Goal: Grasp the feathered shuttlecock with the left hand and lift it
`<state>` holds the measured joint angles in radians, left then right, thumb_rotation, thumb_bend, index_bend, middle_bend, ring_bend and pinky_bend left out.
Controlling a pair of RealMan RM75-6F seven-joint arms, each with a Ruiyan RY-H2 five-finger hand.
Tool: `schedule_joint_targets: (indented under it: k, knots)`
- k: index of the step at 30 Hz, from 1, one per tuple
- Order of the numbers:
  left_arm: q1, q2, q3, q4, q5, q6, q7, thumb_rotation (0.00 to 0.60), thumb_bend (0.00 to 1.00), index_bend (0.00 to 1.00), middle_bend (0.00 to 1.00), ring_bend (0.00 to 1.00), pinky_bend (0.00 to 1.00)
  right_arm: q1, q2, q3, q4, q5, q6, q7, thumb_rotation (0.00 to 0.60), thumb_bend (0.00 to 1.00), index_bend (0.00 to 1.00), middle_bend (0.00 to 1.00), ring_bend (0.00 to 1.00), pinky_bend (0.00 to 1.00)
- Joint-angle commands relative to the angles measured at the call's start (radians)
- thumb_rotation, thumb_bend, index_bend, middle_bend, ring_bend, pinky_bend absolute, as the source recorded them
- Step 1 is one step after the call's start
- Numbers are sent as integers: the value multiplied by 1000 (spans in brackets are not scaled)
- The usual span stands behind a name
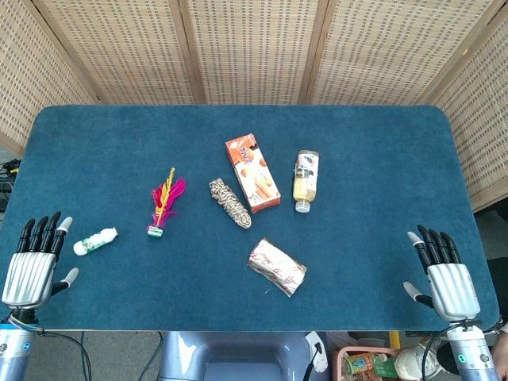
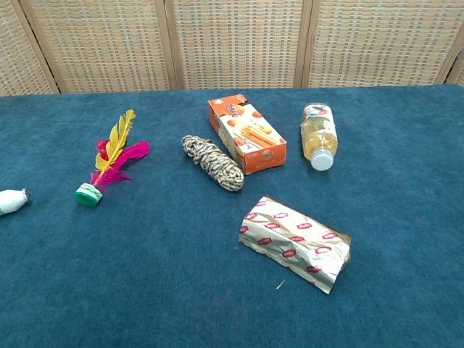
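The feathered shuttlecock (image 1: 163,205) (image 2: 110,160) lies on the blue table, pink and yellow feathers pointing away, green base toward me. My left hand (image 1: 33,258) hovers above the table's near left edge, fingers spread, holding nothing, well to the left of the shuttlecock. At the near right edge my right hand (image 1: 444,272) hovers the same way, empty. Neither hand shows in the chest view.
A small white bottle (image 1: 95,240) (image 2: 11,201) lies between the left hand and the shuttlecock. A coiled rope (image 1: 230,202) (image 2: 211,162), an orange box (image 1: 252,171) (image 2: 246,135), a drink bottle (image 1: 305,180) (image 2: 318,133) and a foil packet (image 1: 276,267) (image 2: 296,241) fill the middle.
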<state>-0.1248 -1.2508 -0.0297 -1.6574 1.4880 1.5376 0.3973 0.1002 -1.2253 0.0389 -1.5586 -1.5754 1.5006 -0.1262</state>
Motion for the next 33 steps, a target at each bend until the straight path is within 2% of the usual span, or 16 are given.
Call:
schedule_joint_targets:
  k: [1,25,29,33]
  knots:
    - [1,0,-1,0,2,0,-1,600,207,0,0,0,0,0,0,0,0,-1,2,1,600,169,53,0,0,0]
    - [0,1,-12,9,-13,-24,-32,600,207,17,0,0,0,0,-2,-3,-1,-4,-2,-9,600,169,53,0,0,0]
    - [1,-2,-13,5,-17,-28,-39,600,207,38,0,0,0,0,0,-2,-1,-3,-2,-6,600,169,53,0,0,0]
    - [-1,-4,-22,-12,-37,-42,-78,600,207,107,0,0,0,-3,3,0,-4,-2,3,0,600,169,53,0,0,0]
